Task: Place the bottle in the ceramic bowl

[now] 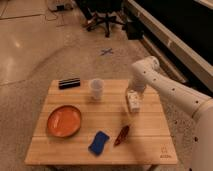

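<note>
**Bottle (133, 101) on the Table's Right, Bowl (64, 121) on the Left**

The orange ceramic bowl sat on the left part of the wooden table (150, 147), with a black bar-shaped object (69, 82) beyond it at the far edge. A clear cup (96, 89) stood at the far middle. Nearer, a blue object (99, 142) and a red object (121, 135) lay side by side. On the right the white bottle rested on the table, well apart from the bowl. The gripper (135, 93) was right at the bottle's far end, below the white arm (172, 91). Whether it was spread or pinching could not be told.
</note>
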